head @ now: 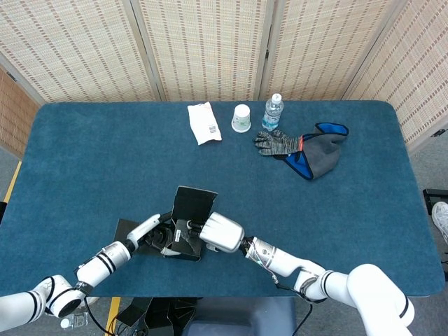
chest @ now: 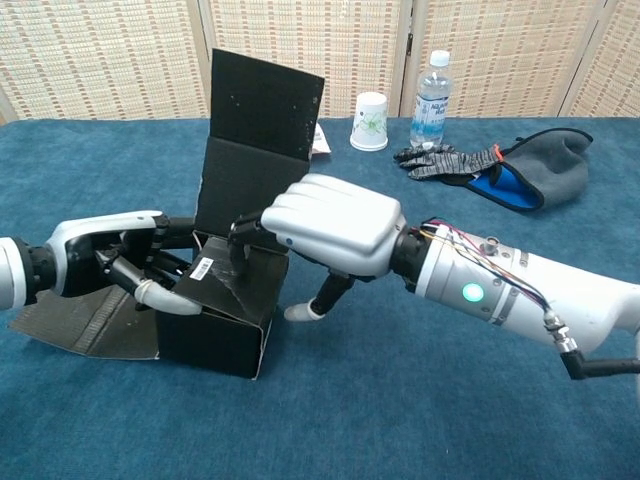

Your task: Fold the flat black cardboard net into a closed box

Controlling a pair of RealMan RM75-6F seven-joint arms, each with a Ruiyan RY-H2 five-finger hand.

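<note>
The black cardboard box (chest: 215,320) (head: 187,213) stands half-folded near the table's front edge, its tall lid flap (chest: 262,110) upright. A side flap (chest: 70,322) still lies flat on the cloth to the left. My left hand (chest: 110,260) (head: 155,234) holds the box's left side, fingers reaching inside it. My right hand (chest: 325,225) (head: 218,232) presses on the box's top right edge, fingertips curled over a small flap with a white label (chest: 200,268).
At the back of the blue table (head: 84,154) stand a paper cup (head: 241,118) and a water bottle (head: 273,112). A white packet (head: 204,122) lies left of them, a grey glove (head: 276,143) and a blue-lined cloth (head: 318,155) to the right.
</note>
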